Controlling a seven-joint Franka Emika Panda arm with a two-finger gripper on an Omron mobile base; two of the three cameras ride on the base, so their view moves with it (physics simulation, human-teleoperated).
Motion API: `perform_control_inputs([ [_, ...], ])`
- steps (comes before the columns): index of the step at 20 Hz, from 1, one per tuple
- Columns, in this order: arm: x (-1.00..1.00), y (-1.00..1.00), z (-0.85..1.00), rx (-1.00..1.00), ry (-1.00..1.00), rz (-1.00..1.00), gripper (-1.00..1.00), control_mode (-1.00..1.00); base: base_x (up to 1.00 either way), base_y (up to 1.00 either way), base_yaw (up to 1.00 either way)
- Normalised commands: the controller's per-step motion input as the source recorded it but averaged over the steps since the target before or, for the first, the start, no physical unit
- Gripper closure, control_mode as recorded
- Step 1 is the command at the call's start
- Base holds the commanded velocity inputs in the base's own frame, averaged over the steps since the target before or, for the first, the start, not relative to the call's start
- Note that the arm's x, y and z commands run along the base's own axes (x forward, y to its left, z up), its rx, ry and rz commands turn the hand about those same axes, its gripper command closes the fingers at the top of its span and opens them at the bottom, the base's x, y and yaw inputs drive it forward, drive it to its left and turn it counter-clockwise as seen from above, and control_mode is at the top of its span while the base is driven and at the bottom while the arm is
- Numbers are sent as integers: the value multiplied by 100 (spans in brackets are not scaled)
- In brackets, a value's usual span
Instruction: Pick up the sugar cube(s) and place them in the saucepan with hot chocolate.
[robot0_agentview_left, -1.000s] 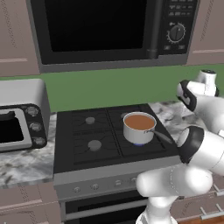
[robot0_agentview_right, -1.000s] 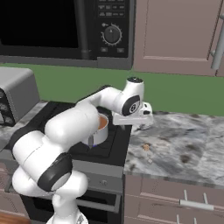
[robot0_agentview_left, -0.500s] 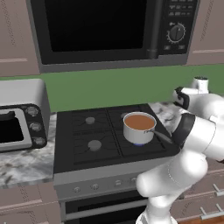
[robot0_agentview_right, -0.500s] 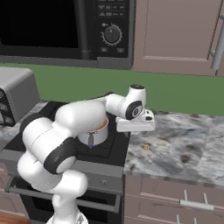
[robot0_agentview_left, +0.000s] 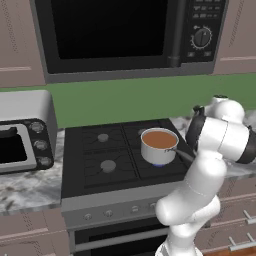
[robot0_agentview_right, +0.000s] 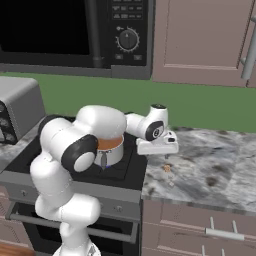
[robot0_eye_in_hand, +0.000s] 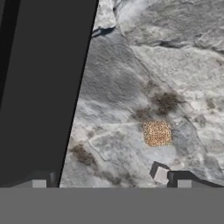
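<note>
2 base views flank stove (robot0_agentview_left: 120, 150), hand view near counter (robot0_eye_in_hand: 175, 65)

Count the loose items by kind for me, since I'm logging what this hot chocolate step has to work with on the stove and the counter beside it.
Brown speckled sugar cube: 1
Small white cube: 1
Saucepan with hot chocolate: 1
Total: 3

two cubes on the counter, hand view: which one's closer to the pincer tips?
The small pale cube, right beside the right-hand fingertip of the open pincer. The speckled tan sugar cube lies farther up the marble counter.
</note>
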Motion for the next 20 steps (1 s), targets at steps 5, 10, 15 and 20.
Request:
perform_control_inputs([
  [5,47,-20,-20,0,0,0,-100,-100,0,0,0],
  [10,6,-48,-29,8,-1,0,-100,-100,0,0,0],
  [15,0,-10,-21,1,0,0,-100,-100,0,0,0],
  [20,-2,0,-1,0,0,0,-100,-100,0,0,0],
])
